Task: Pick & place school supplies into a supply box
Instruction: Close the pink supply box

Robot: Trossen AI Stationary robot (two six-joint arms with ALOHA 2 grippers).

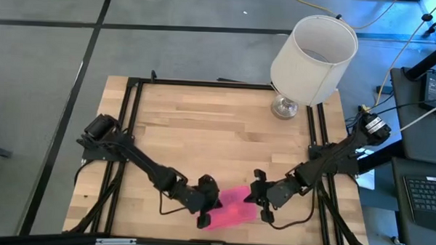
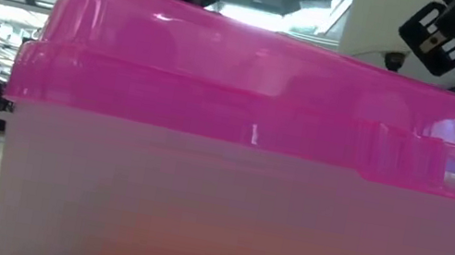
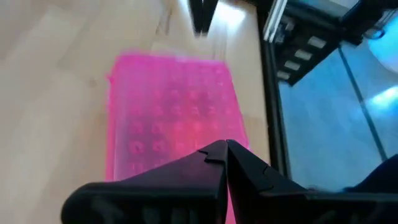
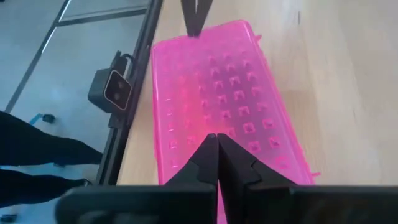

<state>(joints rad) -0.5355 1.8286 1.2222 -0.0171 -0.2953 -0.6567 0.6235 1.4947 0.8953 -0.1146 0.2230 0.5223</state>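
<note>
Supply box [image 1: 232, 208]: flat rectangular case, bright pink lid patterned with a grid of small raised squares, frosted clear base below; lid down and closed, as the low view shows the pink lid seated on the pale base [image 2: 193, 215]. Location: on the wooden counter [image 1: 218, 130], near its edge at 6 o'clock in the high view, lying slightly askew. Left claw [image 1: 205, 209]: at the box's 9 o'clock end, fingers pressed together tip to tip and holding nothing, poised over that end of the lid [image 3: 171, 112]. Right claw [image 1: 259, 199]: at the box's 3 o'clock end, fingers likewise closed together and empty, tips over the lid [image 4: 224, 93]. The box sits between the two claws, one at each short end. Other item: white-shaded lamp [image 1: 313, 53] with metal foot, standing at the counter's 1 o'clock corner, well apart from the box.
</note>
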